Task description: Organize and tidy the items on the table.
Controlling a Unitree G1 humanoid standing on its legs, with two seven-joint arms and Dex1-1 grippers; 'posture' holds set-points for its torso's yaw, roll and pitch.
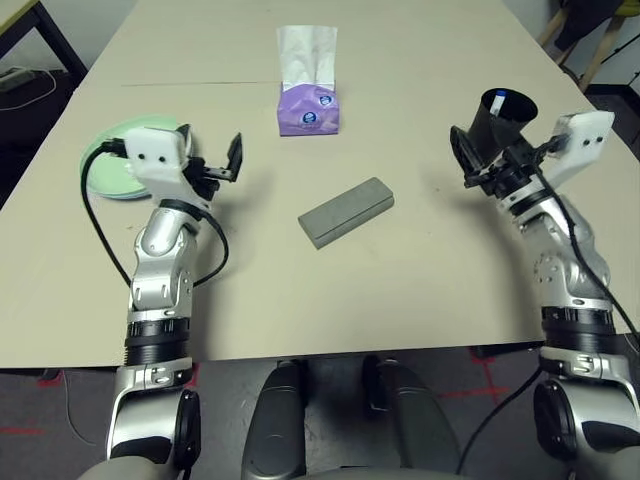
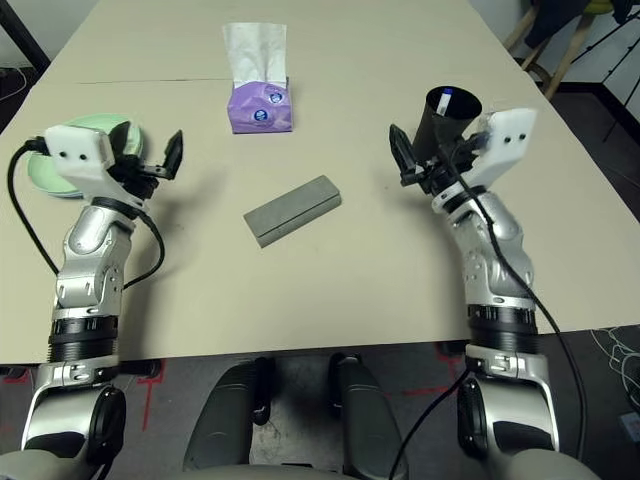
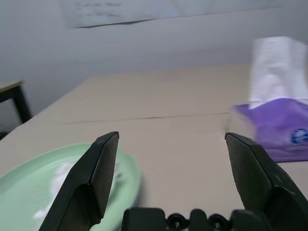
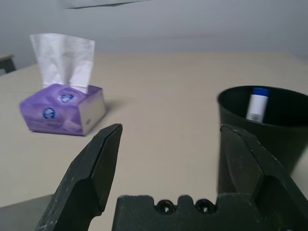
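Glasses case [image 1: 346,211] lies mid-table btwn my arms, nearest me. L gripper [image 1: 210,166] and R gripper [image 2: 425,160] both spread wide, empty. Green plate [image 1: 112,170] just beyond L; black cup [image 2: 447,120] w/ pen [image 4: 254,104] beside R. Looks near done; next probably needs case squared up.

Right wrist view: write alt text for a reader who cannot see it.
The right gripper, jaws open and empty, points across the pale beige table. A black cup with a blue-capped pen in it stands just beyond one jaw, a purple tissue box farther off.
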